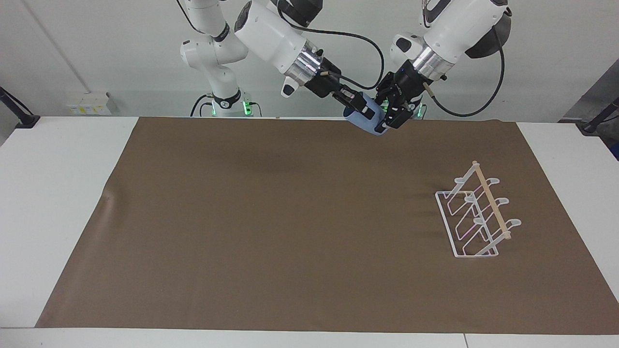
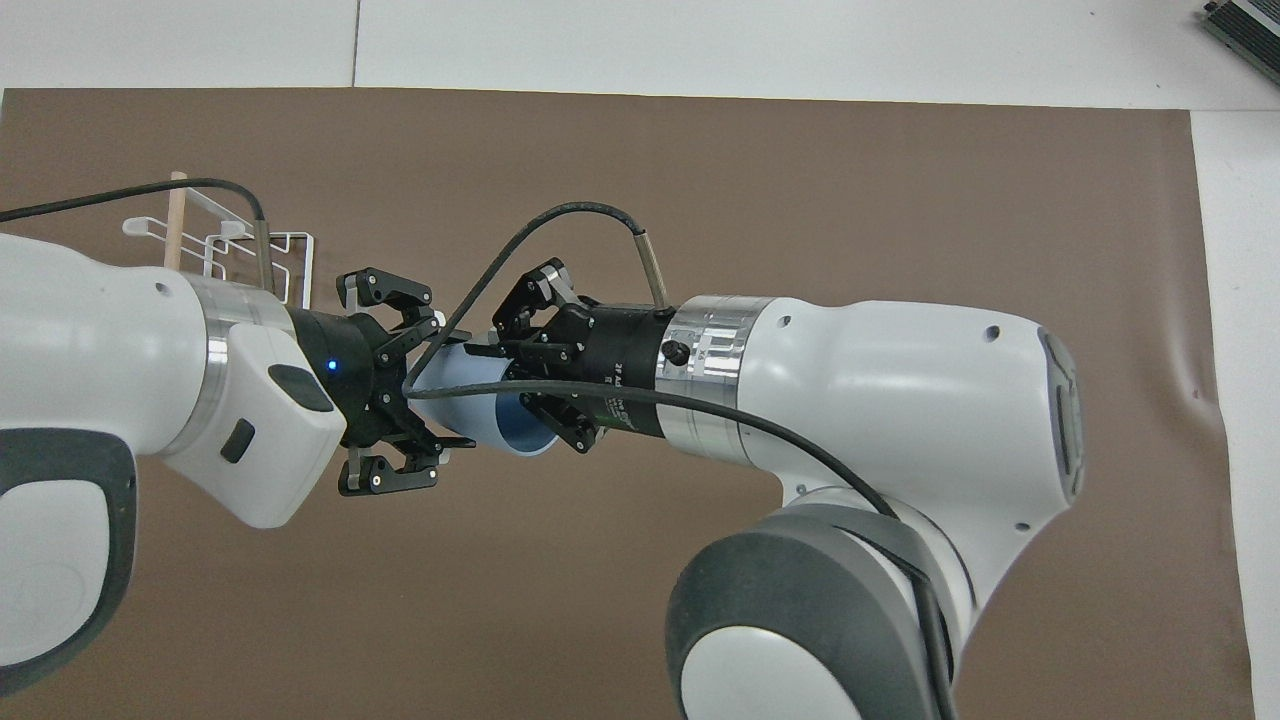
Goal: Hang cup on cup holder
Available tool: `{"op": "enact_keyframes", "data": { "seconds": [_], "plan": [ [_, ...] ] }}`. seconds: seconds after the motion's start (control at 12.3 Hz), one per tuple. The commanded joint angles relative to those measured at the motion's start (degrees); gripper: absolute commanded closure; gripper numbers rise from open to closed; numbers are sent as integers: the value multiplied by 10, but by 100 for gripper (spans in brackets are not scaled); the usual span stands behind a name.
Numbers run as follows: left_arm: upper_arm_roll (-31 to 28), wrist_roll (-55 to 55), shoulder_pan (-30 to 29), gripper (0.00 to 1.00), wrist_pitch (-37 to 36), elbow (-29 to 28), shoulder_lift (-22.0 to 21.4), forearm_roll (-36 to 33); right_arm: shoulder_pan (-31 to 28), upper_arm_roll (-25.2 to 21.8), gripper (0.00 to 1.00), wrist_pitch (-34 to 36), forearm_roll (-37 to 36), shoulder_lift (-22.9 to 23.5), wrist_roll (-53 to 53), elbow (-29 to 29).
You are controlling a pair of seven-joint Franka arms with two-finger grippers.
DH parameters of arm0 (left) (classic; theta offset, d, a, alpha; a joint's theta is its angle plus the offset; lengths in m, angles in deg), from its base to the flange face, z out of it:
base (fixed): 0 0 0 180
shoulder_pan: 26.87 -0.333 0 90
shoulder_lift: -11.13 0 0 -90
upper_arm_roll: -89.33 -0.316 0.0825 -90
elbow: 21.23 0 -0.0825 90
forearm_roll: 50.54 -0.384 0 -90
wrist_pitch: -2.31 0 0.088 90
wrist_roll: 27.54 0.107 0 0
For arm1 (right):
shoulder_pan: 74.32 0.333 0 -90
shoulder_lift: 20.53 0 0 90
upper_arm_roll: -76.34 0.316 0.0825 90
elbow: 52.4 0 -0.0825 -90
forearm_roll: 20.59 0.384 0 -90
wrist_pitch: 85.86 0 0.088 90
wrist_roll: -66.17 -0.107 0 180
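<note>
cup point(image 1: 366, 121): hanging in mid-air, tilted, over the robots' edge of the brown mat point(image 1: 290, 232)
right end effector point(image 2: 530, 375): pinching the cup at its rim end
left end effector point(image 2: 405, 395): closing around the cup's narrow base, fingers looking part-open
cup holder point(image 1: 476, 217): sitting on the worktop point(image 1: 53, 193) toward the left arm's end, well apart from the cup

White table point(image 1: 58, 193) w/ a brown mat point(image 1: 290, 232) covering most of it. Only the white wire cup holder point(image 1: 476, 217) stands on the mat, toward the left arm's end, wooden dowel along its top.
</note>
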Motion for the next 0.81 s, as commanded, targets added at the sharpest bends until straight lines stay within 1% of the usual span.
{"op": "enact_keyframes", "data": {
  "seconds": [0.0,0.16,0.24,0.33,0.41,0.57,0.73],
  "plan": [
    [-6,-6,2,100,3,-23,-19,13,-1,1,96,-11,14,-1,-2,4],
    [-7,-6,2,100,-1,-23,-19,13,-1,1,78,-11,14,0,-1,4],
    [-7,-6,2,100,0,-23,-19,13,-2,1,66,-11,14,0,-1,4],
    [-7,-7,1,100,0,-23,-19,13,-2,1,58,-11,14,0,-1,4],
    [-8,-7,1,100,-1,-23,-19,13,-1,1,52,-11,14,0,-1,4],
    [-9,-8,1,100,-1,-23,-19,13,-1,1,46,-11,14,0,0,4],
    [-9,-8,-6,100,0,-23,-18,12,-1,1,45,-11,14,0,1,4]
  ]
}}
